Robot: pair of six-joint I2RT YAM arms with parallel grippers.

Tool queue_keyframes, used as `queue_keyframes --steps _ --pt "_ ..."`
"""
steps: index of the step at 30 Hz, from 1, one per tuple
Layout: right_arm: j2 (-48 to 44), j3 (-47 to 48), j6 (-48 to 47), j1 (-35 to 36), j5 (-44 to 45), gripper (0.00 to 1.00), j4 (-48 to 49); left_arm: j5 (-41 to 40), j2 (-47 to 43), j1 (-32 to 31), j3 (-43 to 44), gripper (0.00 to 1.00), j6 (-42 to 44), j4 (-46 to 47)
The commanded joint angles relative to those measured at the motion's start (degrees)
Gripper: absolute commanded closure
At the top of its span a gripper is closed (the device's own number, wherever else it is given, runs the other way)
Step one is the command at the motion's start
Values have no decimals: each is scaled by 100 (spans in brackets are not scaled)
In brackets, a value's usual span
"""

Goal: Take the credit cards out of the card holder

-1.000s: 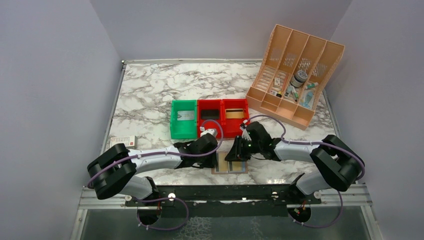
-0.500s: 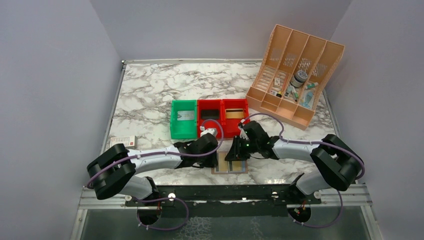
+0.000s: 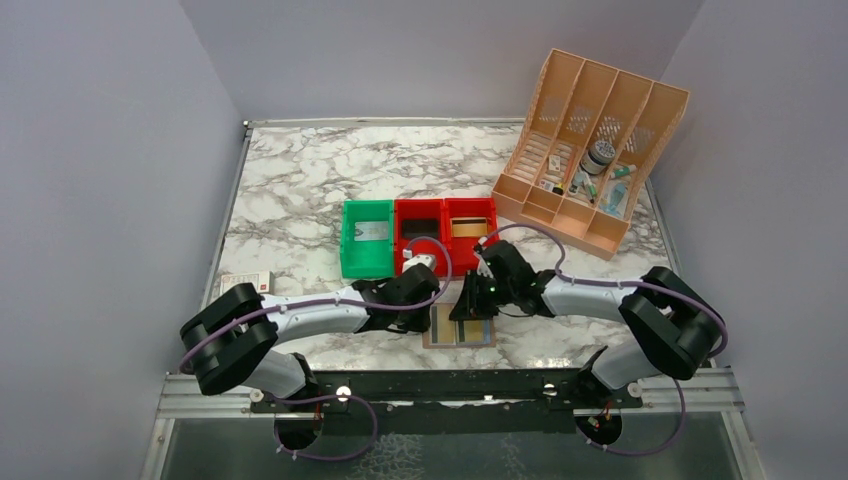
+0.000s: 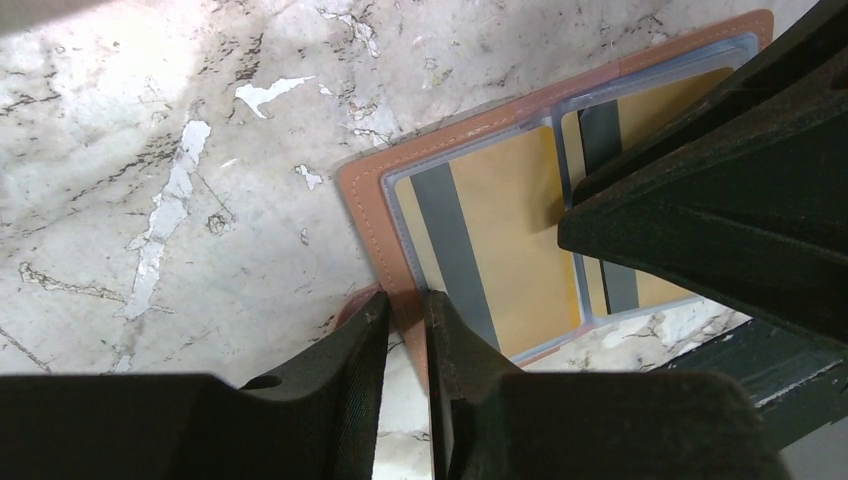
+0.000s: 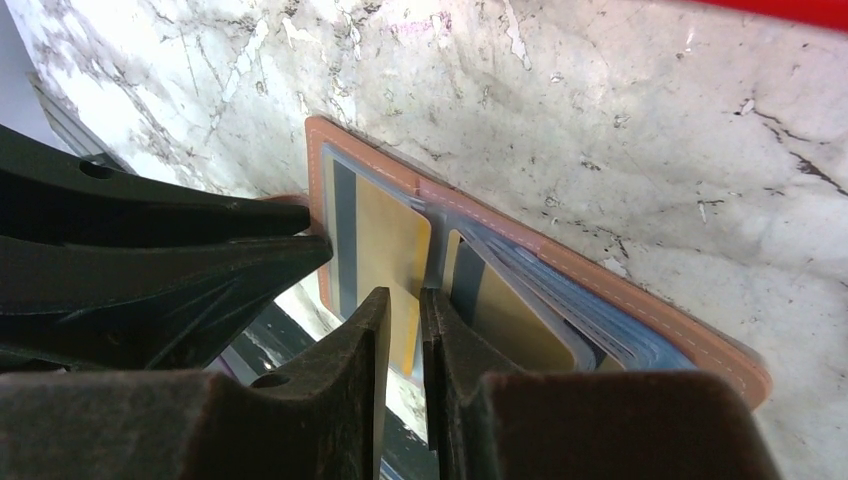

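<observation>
The holder (image 3: 462, 333) lies open on the marble desk (image 3: 300, 180), low in the overhead view and just right of centre, where the two arms' tips meet. Its brownish-pink rim frames two clear pockets side by side, and each pocket shows yellow plastic with a grey stripe.

In the right wrist view, the card (image 5: 390, 245) in the pocket at frame left stands partly out of its sleeve, with its free edge over the fold. The second card (image 5: 500, 310) sits inside the other pocket, whose clear leaves fan up a little.

The right pincer (image 5: 405, 300) is over the middle of the holder, its fingers almost together with only a thin slit between them. The card's edge runs into that slit, not yet pinched. The left pincer (image 4: 405, 305) is closed just as narrowly on the holder's outer edge, at the bottom centre of the left wrist view, and the pink rim passes between its fingers.

Just above the holder in the overhead view, three containers stand in a row touching each other — a green bin (image 3: 367, 240) and two red bins (image 3: 445, 235). A peach organizer (image 3: 590, 150) stands at the upper right with small things in its slots. A small white box (image 3: 246, 282) lies at the left edge of the desk, beside the left arm.
</observation>
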Motion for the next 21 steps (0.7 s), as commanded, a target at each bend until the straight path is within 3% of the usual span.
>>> queue_keyframes --steps 1,7,10,14,21 --pt "152 34 -138 66 470 81 -421 -100 151 17 102 80 158 -131" --pt "304 49 -37 96 300 80 -284 -53 240 18 -28 85 133 -145" --pt "429 -232 192 94 -428 81 629 -52 231 18 -75 86 93 -146" --pt "316 -503 520 94 -596 86 1234 -51 151 18 -125 87 44 -148" --pt "-23 -388 480 64 -376 91 855 -91 107 16 -141 89 20 -146"
